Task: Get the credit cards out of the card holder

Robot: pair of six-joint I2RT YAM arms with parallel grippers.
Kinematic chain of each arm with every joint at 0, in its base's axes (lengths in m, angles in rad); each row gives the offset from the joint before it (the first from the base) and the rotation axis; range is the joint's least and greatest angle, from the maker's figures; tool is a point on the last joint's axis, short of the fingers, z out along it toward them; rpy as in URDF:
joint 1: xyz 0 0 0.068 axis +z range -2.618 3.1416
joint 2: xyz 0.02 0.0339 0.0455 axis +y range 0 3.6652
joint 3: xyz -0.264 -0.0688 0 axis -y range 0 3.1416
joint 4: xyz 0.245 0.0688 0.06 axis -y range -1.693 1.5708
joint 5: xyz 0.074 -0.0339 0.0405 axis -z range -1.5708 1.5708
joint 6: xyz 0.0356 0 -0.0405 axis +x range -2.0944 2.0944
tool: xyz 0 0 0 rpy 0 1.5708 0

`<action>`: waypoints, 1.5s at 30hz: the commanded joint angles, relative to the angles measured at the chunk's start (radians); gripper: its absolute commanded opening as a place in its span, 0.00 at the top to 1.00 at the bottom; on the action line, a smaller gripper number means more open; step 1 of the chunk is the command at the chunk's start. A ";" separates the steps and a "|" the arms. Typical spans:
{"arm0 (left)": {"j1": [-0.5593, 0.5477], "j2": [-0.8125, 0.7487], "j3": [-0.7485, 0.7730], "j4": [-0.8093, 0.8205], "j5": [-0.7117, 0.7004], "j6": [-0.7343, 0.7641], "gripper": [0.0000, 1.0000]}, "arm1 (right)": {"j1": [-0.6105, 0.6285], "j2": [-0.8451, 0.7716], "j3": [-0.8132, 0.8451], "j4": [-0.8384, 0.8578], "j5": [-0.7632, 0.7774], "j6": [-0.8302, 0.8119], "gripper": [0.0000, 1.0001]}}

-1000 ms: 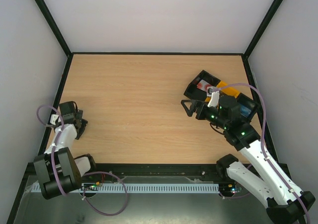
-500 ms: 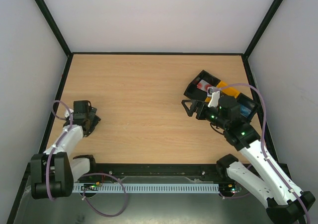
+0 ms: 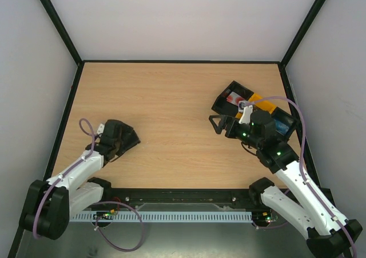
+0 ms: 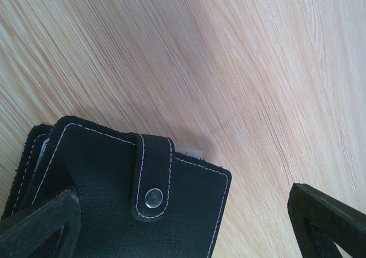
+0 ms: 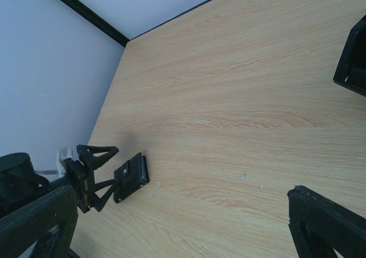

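The card holder is black with white stitching and a snap strap, folded shut, flat on the wood. A pale sliver, perhaps a credit card's edge, peeks from its top edge. My left gripper is open and down on it: one finger presses on the holder's left part, the other over bare wood to its right. From the right wrist view, the holder lies at the left gripper's fingertips. From above, it sticks out at that gripper's right. My right gripper stands open and empty, far right.
A long black-and-yellow tray sits at the right behind my right arm, holding a red-and-white object and a blue one. Its corner shows in the right wrist view. Black-framed walls enclose the table.
My left arm has swung from the left wall rightward over the table, its gripper staying open. The right arm has not moved.
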 commanded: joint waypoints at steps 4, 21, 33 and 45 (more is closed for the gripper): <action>-0.176 -0.004 -0.040 0.008 0.037 -0.150 0.00 | 0.005 -0.003 -0.023 -0.001 0.009 0.016 0.02; -0.502 0.081 0.158 -0.017 -0.047 -0.135 0.01 | 0.005 0.008 -0.127 0.087 -0.037 0.119 0.01; -0.341 -0.102 0.136 -0.090 -0.111 0.426 0.00 | 0.006 0.046 -0.295 0.269 -0.109 0.232 0.11; -0.241 -0.027 -0.029 0.059 0.081 0.411 0.07 | 0.030 0.138 -0.318 0.302 -0.124 0.179 0.22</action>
